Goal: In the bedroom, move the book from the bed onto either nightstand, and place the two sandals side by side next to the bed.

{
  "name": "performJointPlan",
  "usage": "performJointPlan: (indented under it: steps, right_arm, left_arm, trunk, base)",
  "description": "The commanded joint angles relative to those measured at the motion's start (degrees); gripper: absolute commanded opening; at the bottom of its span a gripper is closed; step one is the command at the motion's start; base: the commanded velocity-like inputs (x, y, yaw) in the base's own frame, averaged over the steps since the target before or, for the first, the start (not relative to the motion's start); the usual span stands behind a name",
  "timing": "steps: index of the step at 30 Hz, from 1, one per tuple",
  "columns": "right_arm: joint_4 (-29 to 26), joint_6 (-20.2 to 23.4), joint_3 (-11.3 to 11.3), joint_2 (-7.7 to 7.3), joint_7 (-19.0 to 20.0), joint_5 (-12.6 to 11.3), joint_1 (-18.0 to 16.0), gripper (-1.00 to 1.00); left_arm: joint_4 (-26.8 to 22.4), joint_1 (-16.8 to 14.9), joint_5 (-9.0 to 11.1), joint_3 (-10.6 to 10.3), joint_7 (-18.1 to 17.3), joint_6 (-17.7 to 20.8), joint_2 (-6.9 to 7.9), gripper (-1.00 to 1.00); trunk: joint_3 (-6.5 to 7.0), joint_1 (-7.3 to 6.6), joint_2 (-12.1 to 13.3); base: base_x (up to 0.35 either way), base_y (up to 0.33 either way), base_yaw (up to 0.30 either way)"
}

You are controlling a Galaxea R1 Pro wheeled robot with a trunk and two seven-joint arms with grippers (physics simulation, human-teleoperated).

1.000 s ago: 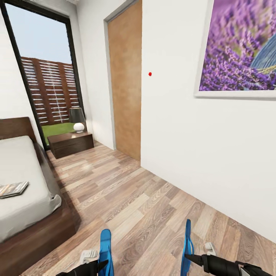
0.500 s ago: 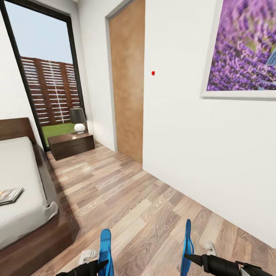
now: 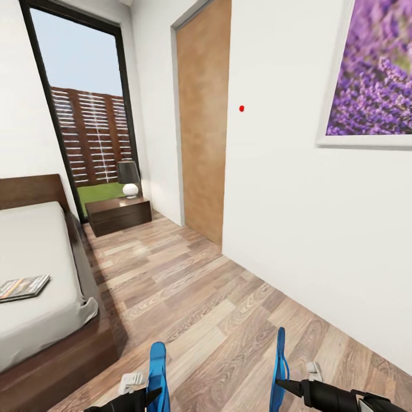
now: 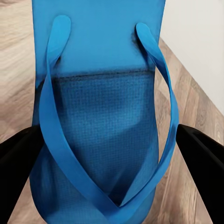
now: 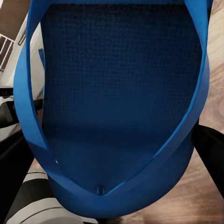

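I hold one bright blue sandal in each hand, above the wood floor. My left gripper [image 3: 150,393] is shut on the left sandal [image 3: 157,367], whose sole and toe strap [image 4: 100,116] sit between the black fingers [image 4: 16,154]. At the frame's lower right, my right gripper [image 3: 280,388] is shut on the other sandal [image 3: 280,357], seen close up [image 5: 116,107]. The book [image 3: 23,286] lies flat on the light-grey bed [image 3: 40,309] at the left. A dark-brown nightstand [image 3: 119,215] stands beyond the bed by the window.
A lamp [image 3: 129,177] stands on the nightstand. A brown door [image 3: 203,120] and a white wall with a purple flower picture [image 3: 375,74] run along the right. Wood floor [image 3: 194,297] stretches between bed and wall, and a tall dark-framed window [image 3: 86,109] closes the far end.
The whole picture has shifted as the camera turned; bed, nightstand and door sit further right in the view. Both grippers keep their sandals in the same place.
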Motion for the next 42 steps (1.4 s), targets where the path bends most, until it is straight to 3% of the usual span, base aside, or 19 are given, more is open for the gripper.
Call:
performJointPlan:
  steps: [1,21,42]
  right_arm:
    - [-0.03,0.36,0.44,-0.02,0.18,-0.52,-0.02,-1.0]
    - [-0.03,0.36,0.44,-0.02,0.18,-0.55,-0.02,-1.0]
    - [-0.03,0.36,0.44,-0.02,0.18,-0.54,-0.02,-1.0]
  left_arm:
    - [0.05,-0.04,0.21,0.11,-0.23,0.15,-0.03,-1.0]
    - [0.05,-0.06,0.25,0.11,-0.23,0.15,-0.43,-1.0]
    - [0.05,-0.04,0.25,0.11,-0.23,0.15,-0.44,-1.0]
  trunk:
    - [-0.06,-0.01,-0.03]
    - [-0.11,-0.01,-0.03]
    - [-1.91,-0.01,-0.03]
  base:
    - [0.04,-0.156,0.029]
    - [0.032,-0.063,0.002]
    - [0.0,0.0,0.0]
